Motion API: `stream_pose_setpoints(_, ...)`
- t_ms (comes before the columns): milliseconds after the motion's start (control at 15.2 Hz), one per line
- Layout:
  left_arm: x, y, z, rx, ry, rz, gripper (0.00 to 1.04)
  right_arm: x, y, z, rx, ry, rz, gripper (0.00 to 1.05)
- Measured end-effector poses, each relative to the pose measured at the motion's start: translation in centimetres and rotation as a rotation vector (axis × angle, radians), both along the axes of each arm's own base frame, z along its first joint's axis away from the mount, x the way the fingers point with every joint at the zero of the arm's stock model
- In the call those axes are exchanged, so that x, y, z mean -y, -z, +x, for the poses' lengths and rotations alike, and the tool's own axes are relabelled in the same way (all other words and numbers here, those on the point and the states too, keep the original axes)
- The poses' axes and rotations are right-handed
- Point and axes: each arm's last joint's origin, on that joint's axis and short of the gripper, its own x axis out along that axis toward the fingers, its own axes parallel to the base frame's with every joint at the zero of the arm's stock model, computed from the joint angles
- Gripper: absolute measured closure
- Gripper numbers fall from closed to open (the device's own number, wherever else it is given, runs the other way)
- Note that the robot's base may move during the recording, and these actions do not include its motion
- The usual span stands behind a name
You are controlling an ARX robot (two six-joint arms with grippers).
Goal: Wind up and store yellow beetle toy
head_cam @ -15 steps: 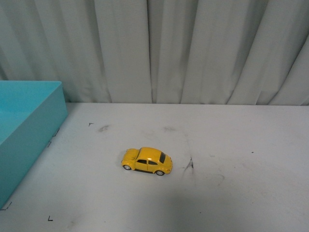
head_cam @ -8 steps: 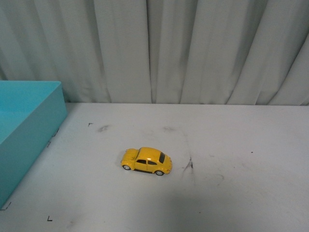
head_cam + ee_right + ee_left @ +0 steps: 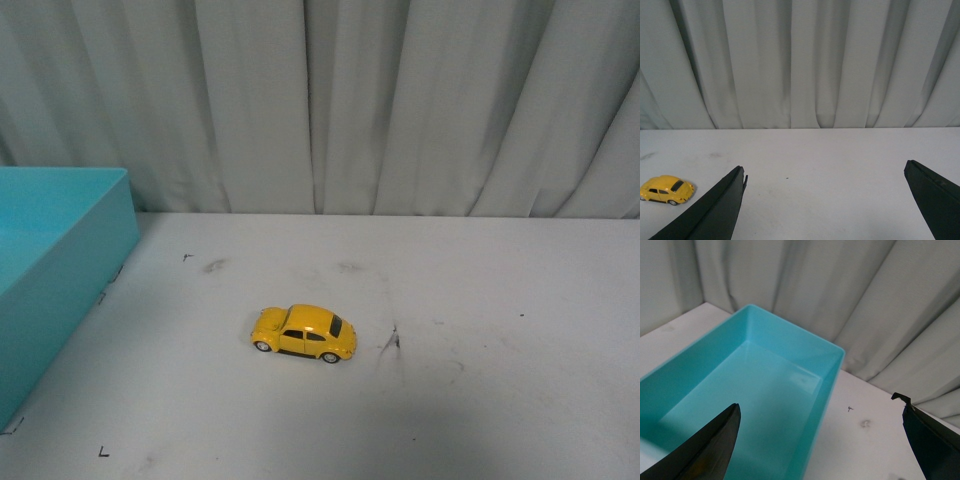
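Observation:
The yellow beetle toy [image 3: 304,334] rests on its wheels near the middle of the white table, side-on in the front view. It also shows in the right wrist view, where the yellow beetle toy [image 3: 666,190] lies well outside the fingers of my right gripper [image 3: 825,167]. That gripper is open and holds nothing. My left gripper [image 3: 817,402] is open too. It hovers over the near corner of the teal bin [image 3: 836,354], which is empty. Neither arm shows in the front view.
The teal bin [image 3: 70,250] stands along the table's left side, some way left of the car. A grey pleated curtain [image 3: 400,100] hangs behind the table's far edge. Small dark marks [image 3: 392,340] dot the tabletop right of the car.

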Motion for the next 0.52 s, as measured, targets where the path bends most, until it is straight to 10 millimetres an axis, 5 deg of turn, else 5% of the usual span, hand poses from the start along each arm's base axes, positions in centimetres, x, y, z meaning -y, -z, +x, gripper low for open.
stream_pose_setpoints(131,1.1,-0.3,7.6,-0.049,0.153,0.040,0.07,0.0,0.0,0.0,0.000,0.000,0.000,0.06)
stream_pose_setpoints(262,4.9,-1.1,14.5,-0.050,0.431,0.124,0.07,0.0,0.0,0.0,0.000,0.000,0.000,0.06)
stream_pose_setpoints(393,9.5,-0.2,18.0,-0.099,0.783,0.259,0.07,0.0,0.0,0.0,0.000,0.000,0.000,0.06)
stream_pose_setpoints(525,12.1,1.7,18.6,-0.198,1.056,0.415,0.07,0.0,0.0,0.0,0.000,0.000,0.000,0.06)
